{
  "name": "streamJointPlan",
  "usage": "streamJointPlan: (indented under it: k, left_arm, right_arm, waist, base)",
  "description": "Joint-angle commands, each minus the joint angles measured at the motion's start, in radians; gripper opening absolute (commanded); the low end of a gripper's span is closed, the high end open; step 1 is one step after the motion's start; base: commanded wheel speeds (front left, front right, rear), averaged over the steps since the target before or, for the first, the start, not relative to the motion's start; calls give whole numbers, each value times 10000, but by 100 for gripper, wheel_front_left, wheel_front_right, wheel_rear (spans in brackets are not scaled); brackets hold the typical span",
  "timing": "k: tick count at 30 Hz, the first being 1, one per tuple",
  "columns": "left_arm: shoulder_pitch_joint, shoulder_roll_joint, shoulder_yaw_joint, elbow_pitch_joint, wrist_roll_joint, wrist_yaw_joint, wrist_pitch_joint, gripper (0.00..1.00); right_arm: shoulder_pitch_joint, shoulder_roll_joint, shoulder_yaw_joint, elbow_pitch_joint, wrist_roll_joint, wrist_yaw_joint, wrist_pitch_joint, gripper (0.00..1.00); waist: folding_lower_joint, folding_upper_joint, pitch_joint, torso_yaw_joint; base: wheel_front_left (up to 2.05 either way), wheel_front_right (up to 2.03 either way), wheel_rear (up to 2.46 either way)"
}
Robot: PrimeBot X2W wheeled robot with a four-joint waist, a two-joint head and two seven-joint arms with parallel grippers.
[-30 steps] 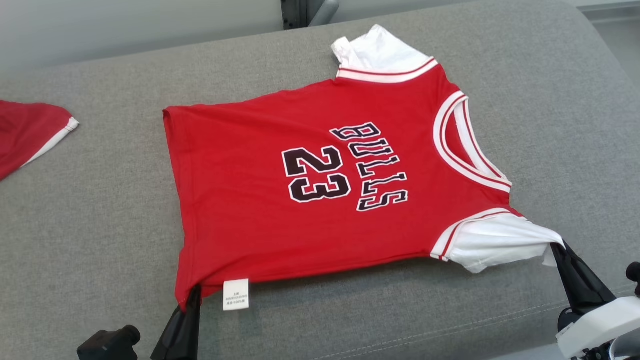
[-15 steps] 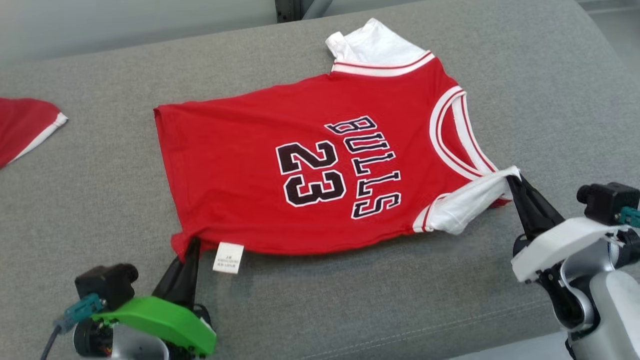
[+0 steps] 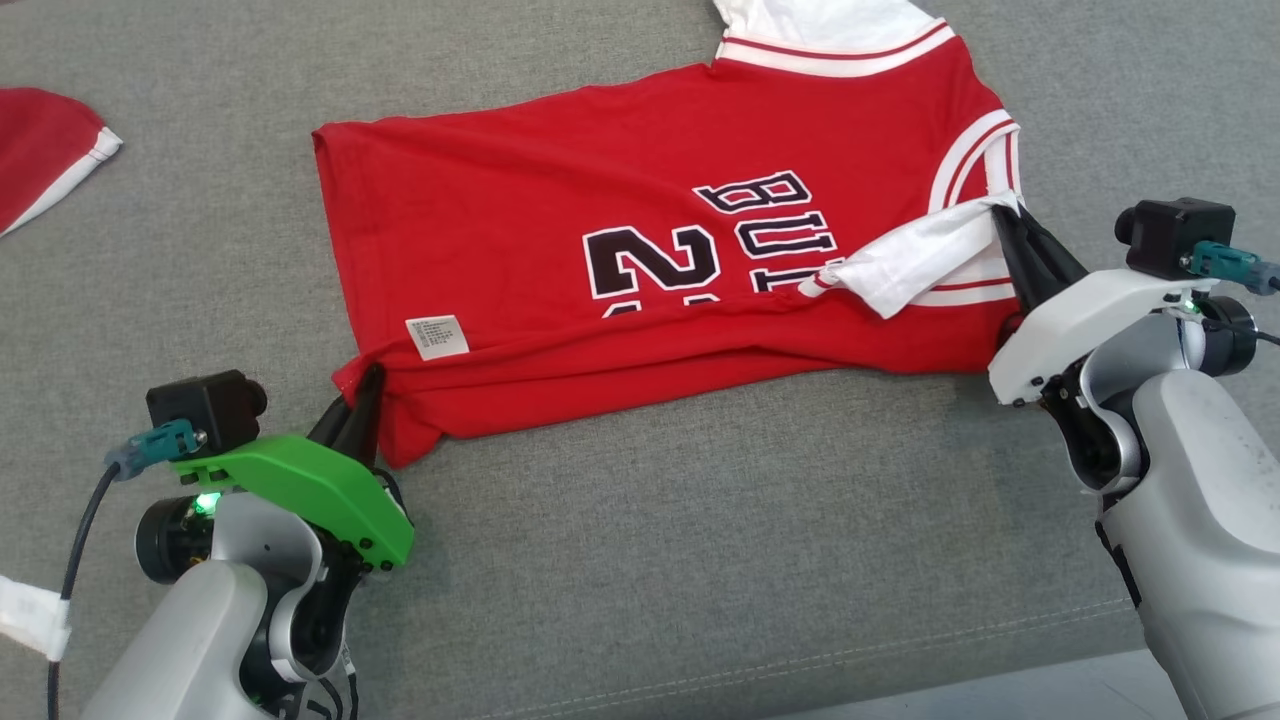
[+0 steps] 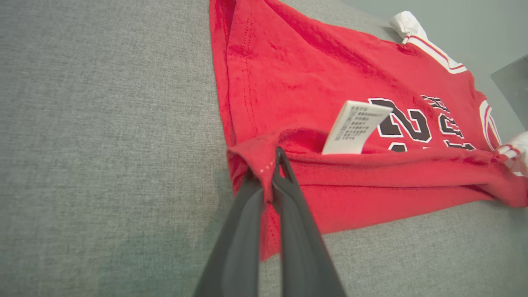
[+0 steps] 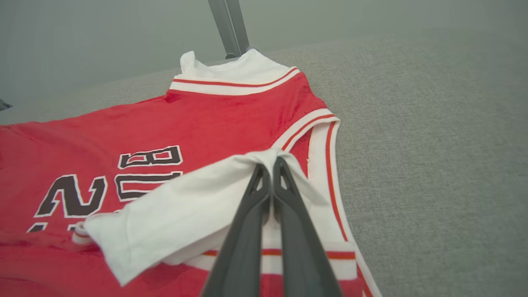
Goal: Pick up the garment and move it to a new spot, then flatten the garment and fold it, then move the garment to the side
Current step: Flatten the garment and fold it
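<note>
**Fold under way: near edge of the garment turned over, both claws pinching cloth.**

The garment [image 3: 620, 220] lies front-up in the middle of the grey worktop [image 3: 700, 520]. We judge relocation and flattening done and the first fold partly made, since the near edge covers the lower part of the number. Left claw [image 3: 368, 385] is pressed together on the hem corner beside the care label [image 3: 436, 337]. Right claw [image 3: 1003, 218] is pressed together on the near white sleeve [image 3: 915, 262], drawn over the chest. Left to do: finish folding, move aside. Count: one garment in work, one second red garment [image 3: 40, 150] far left, two claws, two sleeves, one label.
</note>
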Motion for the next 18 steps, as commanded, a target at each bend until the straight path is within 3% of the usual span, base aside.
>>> streamJointPlan:
  k: [1,8,9,10,11,12,13,14,18]
  left_arm:
    - [-306,-56,-73,224,-49,-84,87,0]
    - [-892,-270,-482,1073,44,-333,489,0]
    - [-948,-297,-518,1176,70,-330,509,0]
    - [-991,-321,-535,1269,88,-337,499,0]
    - [-1020,-345,-550,1347,76,-336,499,15]
    - [-1035,-371,-548,1411,48,-332,499,39]
    - [-1041,-371,-546,1443,47,-328,464,76]
    - [-1021,-338,-546,1460,92,-319,418,100]
    - [-584,-140,-582,1259,222,-253,239,100]
  right_arm:
    - [-284,-22,80,314,-145,-14,-165,0]
    - [-1010,-95,486,1544,-459,-14,-583,0]
    - [-1081,-74,492,1697,-504,-14,-668,20]
    - [-1140,-56,527,1805,-565,-14,-736,49]
    - [-1201,-61,591,1893,-658,-14,-833,100]
    - [-1248,-97,620,1983,-745,-14,-915,100]
    - [-1281,-130,684,2028,-824,-14,-988,100]
    - [-1293,-160,760,2044,-872,-14,-1065,100]
    - [-1060,-493,1025,1810,-1185,-14,-1383,100]
  waist:
    - [1,107,76,130]
    - [1,107,27,178]
    - [1,107,18,171]
    - [1,107,4,160]
    - [1,107,-21,139]
    - [1,107,-51,119]
    - [1,107,-83,100]
    - [1,107,-119,80]
    - [1,107,-382,13]
  base:
    - [0,0,0]
    - [0,0,0]
    - [0,0,0]
    - [0,0,0]
    - [0,0,0]
    - [0,0,0]
    - [0,0,0]
    - [0,0,0]
    - [0,0,0]
